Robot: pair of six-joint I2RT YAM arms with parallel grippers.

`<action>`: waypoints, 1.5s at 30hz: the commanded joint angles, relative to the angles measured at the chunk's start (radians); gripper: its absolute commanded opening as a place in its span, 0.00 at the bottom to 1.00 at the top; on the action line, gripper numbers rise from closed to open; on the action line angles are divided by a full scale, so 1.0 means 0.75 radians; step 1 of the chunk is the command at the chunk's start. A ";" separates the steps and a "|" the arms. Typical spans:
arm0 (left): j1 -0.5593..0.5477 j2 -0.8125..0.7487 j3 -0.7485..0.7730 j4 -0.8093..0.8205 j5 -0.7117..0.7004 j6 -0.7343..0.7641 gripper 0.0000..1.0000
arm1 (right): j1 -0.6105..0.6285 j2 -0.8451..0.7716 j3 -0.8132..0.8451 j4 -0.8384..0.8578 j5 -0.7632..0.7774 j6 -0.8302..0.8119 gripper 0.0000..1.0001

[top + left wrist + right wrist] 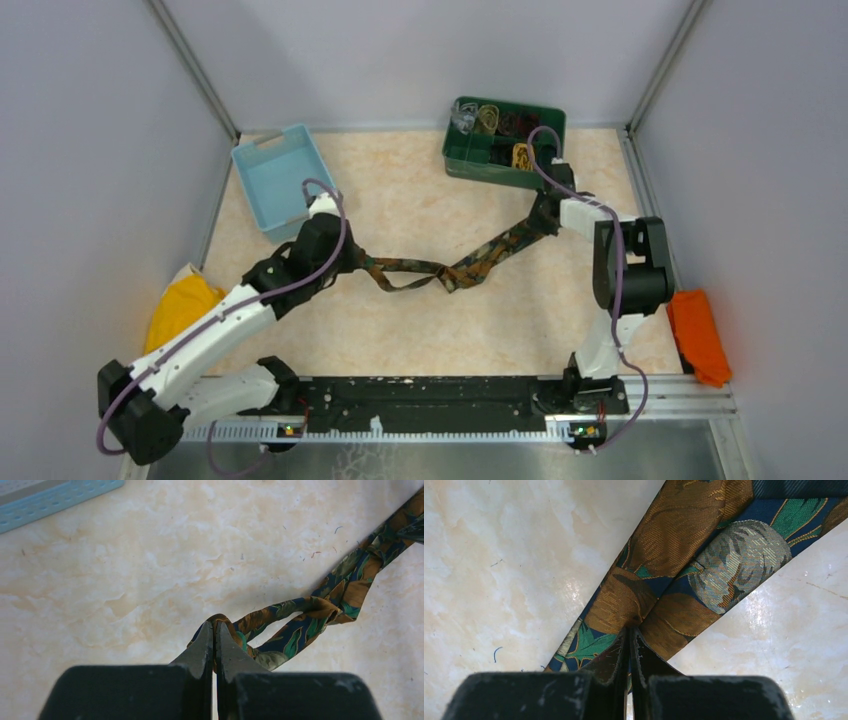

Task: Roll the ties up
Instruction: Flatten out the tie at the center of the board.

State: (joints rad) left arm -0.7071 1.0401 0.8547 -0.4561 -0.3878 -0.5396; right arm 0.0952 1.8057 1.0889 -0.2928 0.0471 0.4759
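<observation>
Tie [704,555] cropped at top edge.

- No legible text, label, brand, number or sign in any of the three views.
- Only fine tick marks, too small to tell any numerals, along the white strip [420,428] at 6 o'clock in the top view.

- Your left arm [215,330] and right arm [600,215] have white link shells with black joint housings.
- A purple cable [343,215] loops along each one.
- Your fingers [202,652] look black, tapered, perhaps scuffed at the edges.
</observation>
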 commanded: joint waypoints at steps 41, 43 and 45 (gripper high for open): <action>-0.005 -0.259 0.016 -0.392 0.166 0.094 0.31 | -0.094 0.127 -0.014 -0.058 0.002 -0.001 0.00; -0.006 -0.256 0.005 -0.366 0.207 0.096 0.30 | -0.092 0.128 -0.014 -0.060 0.002 0.000 0.00; -0.005 -0.252 -0.019 -0.294 0.225 0.094 0.29 | -0.092 0.127 -0.011 -0.061 0.002 -0.001 0.00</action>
State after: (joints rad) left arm -0.7071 0.8516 0.8597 -0.7090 -0.2863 -0.4793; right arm 0.0414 1.8378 1.1202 -0.2718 0.0166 0.4908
